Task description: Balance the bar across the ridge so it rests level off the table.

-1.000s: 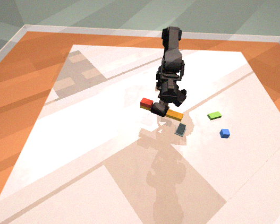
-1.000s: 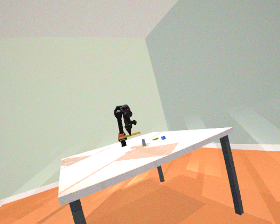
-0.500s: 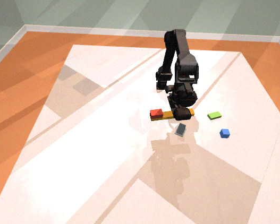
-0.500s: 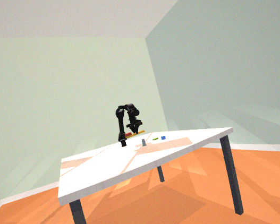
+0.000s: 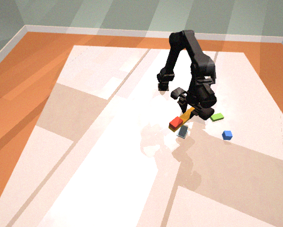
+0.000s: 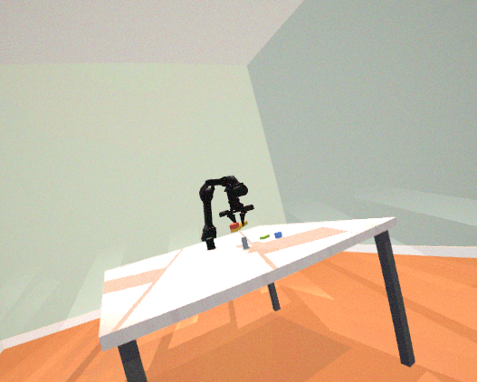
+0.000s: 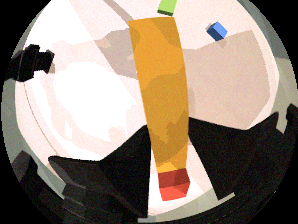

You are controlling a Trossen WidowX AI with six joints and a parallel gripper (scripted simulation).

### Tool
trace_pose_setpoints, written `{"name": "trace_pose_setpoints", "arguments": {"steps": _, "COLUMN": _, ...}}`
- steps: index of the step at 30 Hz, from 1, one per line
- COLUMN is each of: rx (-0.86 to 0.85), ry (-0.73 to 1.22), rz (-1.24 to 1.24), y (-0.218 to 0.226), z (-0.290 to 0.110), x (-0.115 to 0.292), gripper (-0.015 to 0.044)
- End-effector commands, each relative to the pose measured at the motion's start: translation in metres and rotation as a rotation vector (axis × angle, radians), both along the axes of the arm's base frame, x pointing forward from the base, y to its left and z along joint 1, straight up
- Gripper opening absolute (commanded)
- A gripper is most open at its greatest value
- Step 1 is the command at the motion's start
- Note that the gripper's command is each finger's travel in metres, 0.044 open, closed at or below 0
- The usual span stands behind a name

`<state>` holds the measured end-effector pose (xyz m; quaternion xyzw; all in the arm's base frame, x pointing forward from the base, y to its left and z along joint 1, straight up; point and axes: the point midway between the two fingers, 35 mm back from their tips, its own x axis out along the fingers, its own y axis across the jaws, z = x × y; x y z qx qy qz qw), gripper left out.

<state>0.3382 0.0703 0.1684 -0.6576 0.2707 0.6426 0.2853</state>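
Pale green walls and an orange floor surround the white bench I work on. My claw is clenched on the bar, a long flat orange-yellow strip with a red block capping one end. In the top view I grip it near its middle, and the red end points to about 8 o'clock. The bar hangs in the air above the bench, slightly tilted. The ridge, a small grey wedge, stands on the bench just below the red end, at roughly 5 o'clock from it; whether they touch I cannot tell. A green block lies at 3 o'clock from my claw, with a blue cube near it.
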Motion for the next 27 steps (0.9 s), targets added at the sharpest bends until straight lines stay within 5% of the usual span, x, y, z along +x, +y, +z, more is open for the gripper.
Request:
{"name": "trace_pose_setpoints", "arguments": {"steps": 1, "rx": -0.008, "ry": -0.006, "rz": 0.182, "y": 0.014, "z": -0.001, "x": -0.006, "gripper": 0.0}}
{"name": "trace_pose_setpoints", "arguments": {"steps": 27, "rx": -0.011, "ry": -0.006, "rz": 0.32, "y": 0.018, "z": -0.031, "x": -0.017, "gripper": 0.0}}
